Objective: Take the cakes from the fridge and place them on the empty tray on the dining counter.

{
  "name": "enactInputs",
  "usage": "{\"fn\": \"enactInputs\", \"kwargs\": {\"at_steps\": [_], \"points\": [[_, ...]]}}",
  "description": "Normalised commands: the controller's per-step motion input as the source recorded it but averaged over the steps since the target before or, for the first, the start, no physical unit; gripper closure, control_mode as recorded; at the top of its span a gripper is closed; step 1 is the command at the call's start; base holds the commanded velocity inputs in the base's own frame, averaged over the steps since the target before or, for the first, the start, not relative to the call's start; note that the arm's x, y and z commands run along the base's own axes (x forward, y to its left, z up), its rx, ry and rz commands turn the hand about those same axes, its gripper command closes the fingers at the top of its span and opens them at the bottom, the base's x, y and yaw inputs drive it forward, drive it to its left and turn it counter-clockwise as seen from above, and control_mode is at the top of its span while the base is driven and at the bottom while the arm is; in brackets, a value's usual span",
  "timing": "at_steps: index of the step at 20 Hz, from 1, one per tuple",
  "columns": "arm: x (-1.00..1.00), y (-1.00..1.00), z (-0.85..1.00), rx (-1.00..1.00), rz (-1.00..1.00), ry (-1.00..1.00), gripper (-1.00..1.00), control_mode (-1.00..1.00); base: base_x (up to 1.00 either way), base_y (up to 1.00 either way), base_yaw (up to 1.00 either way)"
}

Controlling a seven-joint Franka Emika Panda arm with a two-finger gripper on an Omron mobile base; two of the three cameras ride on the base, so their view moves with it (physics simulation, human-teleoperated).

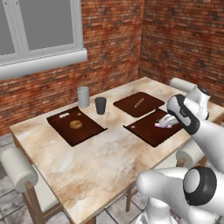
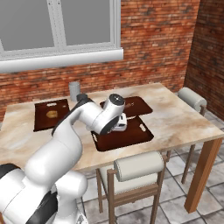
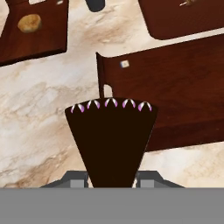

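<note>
my fingers (image 3: 111, 177) are clamped on the chocolate cake slice (image 3: 111, 140), a dark wedge with small pale dollops along its wide end, held above the near edge of the empty tray (image 3: 175, 87). that tray lies on the marble table (image 1: 100, 157). from the hand view the slice overhangs both tray and bare marble. the left base view shows the tray with the round biscuit (image 1: 75, 124), two cups behind it, left of the empty tray, and the tray with the bread stick (image 1: 138, 103) just behind it. the right base view shows a white-cushioned chair (image 2: 135, 168) in front of the empty tray.
</note>
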Motion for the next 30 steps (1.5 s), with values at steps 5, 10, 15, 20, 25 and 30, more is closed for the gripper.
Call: {"fn": "enactInputs", "kwargs": {"at_steps": [5, 10, 15, 20, 25, 30], "points": [[0.01, 0.0, -0.27, -0.02, 0.0, -0.09, 1.0, -1.0, 0.0, 0.0, 0.0], [0.33, 0.0, -0.26, -0.06, 0.0, -0.01, 1.0, -1.0, 0.0, 0.0, 0.0], [0.5, 0.0, -0.23, -0.02, 0.0, 0.06, 1.0, -1.0, 0.0, 0.0, 0.0], [0.35, 0.0, -0.31, 0.0, 0.0, 0.04, 1.0, -1.0, 0.0, 0.0, 0.0], [0.3, -0.01, -0.26, 0.0, 0.0, 0.06, 1.0, -1.0, 0.0, 0.0, 0.0], [0.27, -0.09, -0.21, 0.0, 0.0, 0.03, 1.0, -1.0, 0.0, 0.0, 0.0]]}}
